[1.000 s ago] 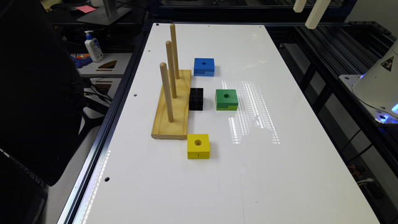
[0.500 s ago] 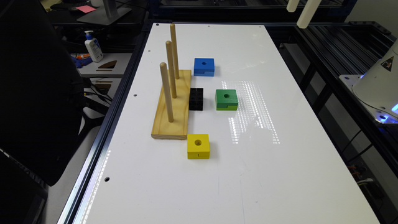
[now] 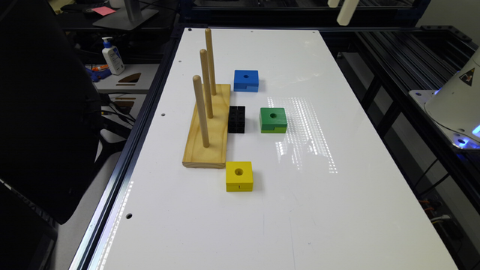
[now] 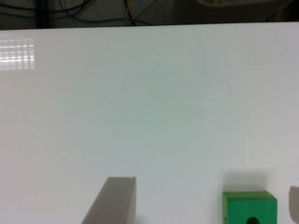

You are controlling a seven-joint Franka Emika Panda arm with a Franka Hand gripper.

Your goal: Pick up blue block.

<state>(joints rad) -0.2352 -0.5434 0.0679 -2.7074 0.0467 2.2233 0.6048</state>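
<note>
Well, from my remote station I see the white desk (image 3: pixel 300 206) running from the bottom of the exterior view up to its top. The blue block (image 3: pixel 246 80) lies flat on the desk in the upper middle of that picture, with its round hole facing up and a notch on the side toward the camera. It stands free and nothing touches it. Just beside it, toward the exterior view's left, is the far end of the wooden base (image 3: pixel 210 131).

This base is the only holder on the desk. Three wooden pegs (image 3: pixel 201 110) stand upright in it, in one row along its length. A small black block (image 3: pixel 237 119) sits against the long edge of the base on the exterior view's right, near the middle of the frame. The green block (image 3: pixel 273 120) lies a little apart from the black one, further to the right. The yellow block (image 3: pixel 239 176) rests lower in the frame, near the close corner of the base.

The end effector (image 3: pixel 347 15) shows as a pale part at the very top of the exterior view, right of centre, high above the far end of the desk and well apart from the blue block. In the wrist view its fingers (image 4: pixel 114 200) are spread wide and hold nothing. The green block shows there between them on the bare desk, closer to one finger than to the other.

A white bottle (image 3: pixel 112 56) with a white pump stands on a side surface at the upper left of the exterior view.
</note>
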